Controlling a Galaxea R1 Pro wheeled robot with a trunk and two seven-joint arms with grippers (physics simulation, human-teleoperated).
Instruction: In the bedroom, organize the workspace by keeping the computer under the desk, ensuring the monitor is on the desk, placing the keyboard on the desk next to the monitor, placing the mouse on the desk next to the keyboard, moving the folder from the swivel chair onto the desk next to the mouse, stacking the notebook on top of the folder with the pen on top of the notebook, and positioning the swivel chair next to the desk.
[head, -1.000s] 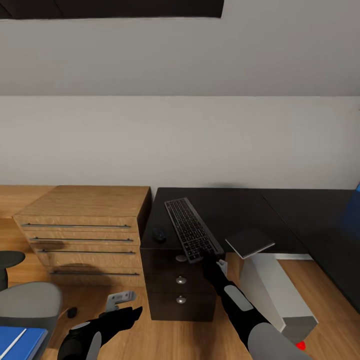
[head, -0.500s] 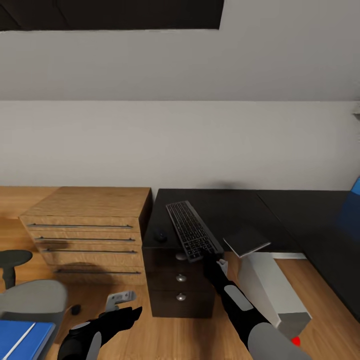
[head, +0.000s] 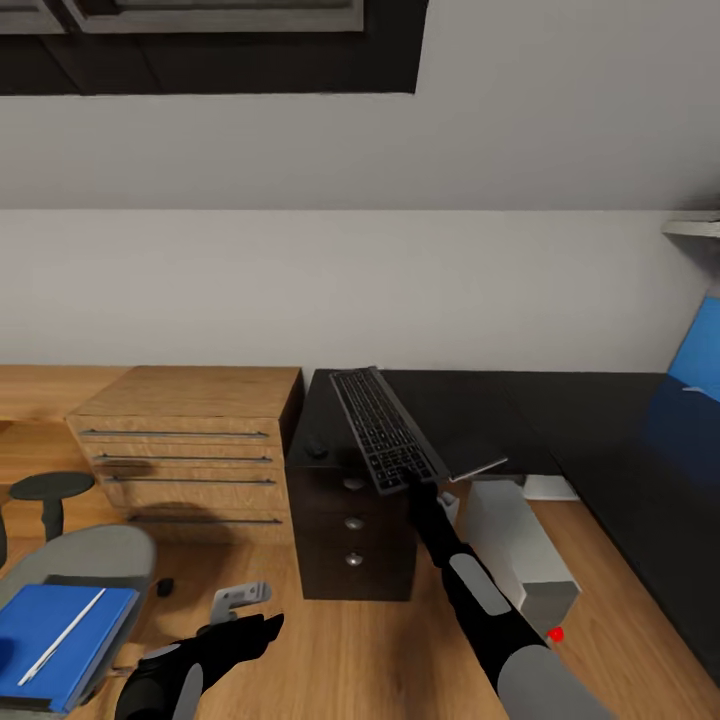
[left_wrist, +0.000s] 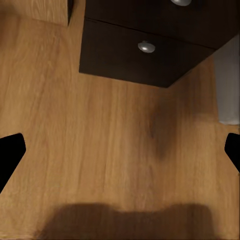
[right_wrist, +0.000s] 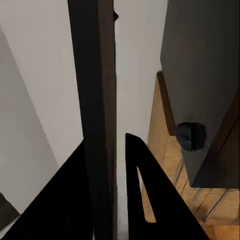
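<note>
My right gripper is shut on the near end of the dark-grey keyboard, which is tilted up over the left end of the black desk. In the right wrist view the keyboard is edge-on between the black fingers. The small black mouse lies on the desk left of the keyboard. A grey notebook overhangs the desk's front edge. The grey computer stands on the floor beneath. The swivel chair carries the blue folder and a pen. My left gripper is open above the floor.
A light wooden drawer cabinet stands left of the desk's black drawer unit. The monitor's blue screen rises at the right. Wood plank floor lies between me and the drawers.
The head view has pulled back and tilted up, bringing more of the chair and folder into the picture. The keyboard's far end has risen off the desktop in my right gripper.
</note>
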